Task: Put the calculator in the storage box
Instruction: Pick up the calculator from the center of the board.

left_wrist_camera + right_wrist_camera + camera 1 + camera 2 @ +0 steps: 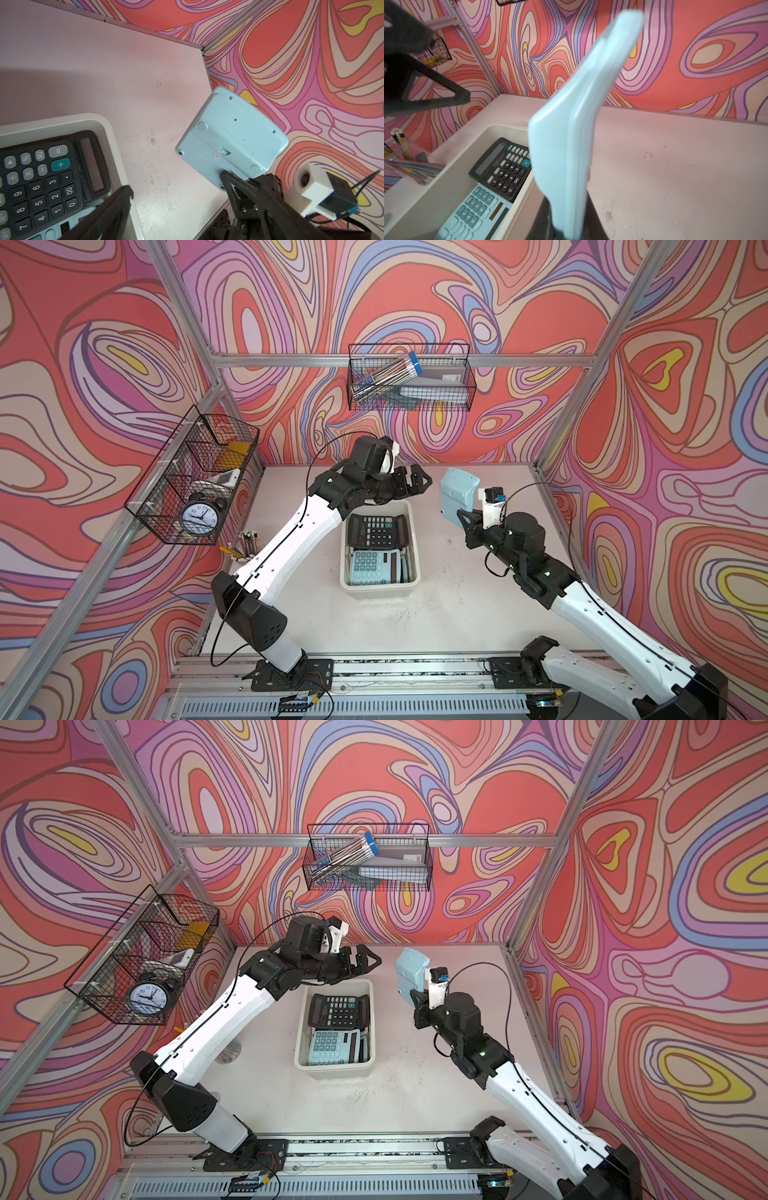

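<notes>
The cream-white storage box (380,593) (334,1071) stands mid-table, seen in both top views. Inside it lie a black calculator (376,531) (47,182) and a light blue one (374,568) (475,212). Another light blue calculator (459,495) (411,971) (230,137) (571,145) is held upright in the air, right of the box's far end, with its back towards the left arm. My right gripper (461,516) (569,228) is shut on its lower edge. My left gripper (417,485) (365,965) hangs open and holding nothing over the box's far end; both of its fingers (118,205) show in the left wrist view.
A black wire basket (195,481) with an alarm clock (198,516) hangs on the left wall. Another wire basket (409,377) on the back wall holds a tube of pencils. A cup of pencils (249,543) stands left of the left arm.
</notes>
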`<state>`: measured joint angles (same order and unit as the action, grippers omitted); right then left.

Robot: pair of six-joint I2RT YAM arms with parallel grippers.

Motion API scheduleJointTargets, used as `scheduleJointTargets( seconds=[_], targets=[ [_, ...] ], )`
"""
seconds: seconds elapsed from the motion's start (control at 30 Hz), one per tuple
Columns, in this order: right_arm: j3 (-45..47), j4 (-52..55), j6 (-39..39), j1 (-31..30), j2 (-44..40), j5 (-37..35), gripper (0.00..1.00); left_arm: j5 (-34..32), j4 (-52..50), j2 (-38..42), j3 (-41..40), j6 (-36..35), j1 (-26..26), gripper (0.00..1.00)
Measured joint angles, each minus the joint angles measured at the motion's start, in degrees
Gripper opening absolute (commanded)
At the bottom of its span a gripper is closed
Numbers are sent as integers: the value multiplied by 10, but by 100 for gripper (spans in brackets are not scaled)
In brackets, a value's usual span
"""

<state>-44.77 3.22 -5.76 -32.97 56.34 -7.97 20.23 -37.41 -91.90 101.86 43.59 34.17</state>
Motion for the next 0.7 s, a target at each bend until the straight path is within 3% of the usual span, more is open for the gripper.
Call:
scheduleJointTargets(
  seconds=[0.27,0.43,0.7],
  targets=[
    [0,-110,230,-151,118,-209,0,-1,-33,26,-3,21,-8,99],
    [0,-196,382,-200,192,-311,0,-16,-69,39,-2,31,-20,87],
    [9,-404,611,-244,270,-408,0,-51,-157,39,30,38,-23,72]
  ],
)
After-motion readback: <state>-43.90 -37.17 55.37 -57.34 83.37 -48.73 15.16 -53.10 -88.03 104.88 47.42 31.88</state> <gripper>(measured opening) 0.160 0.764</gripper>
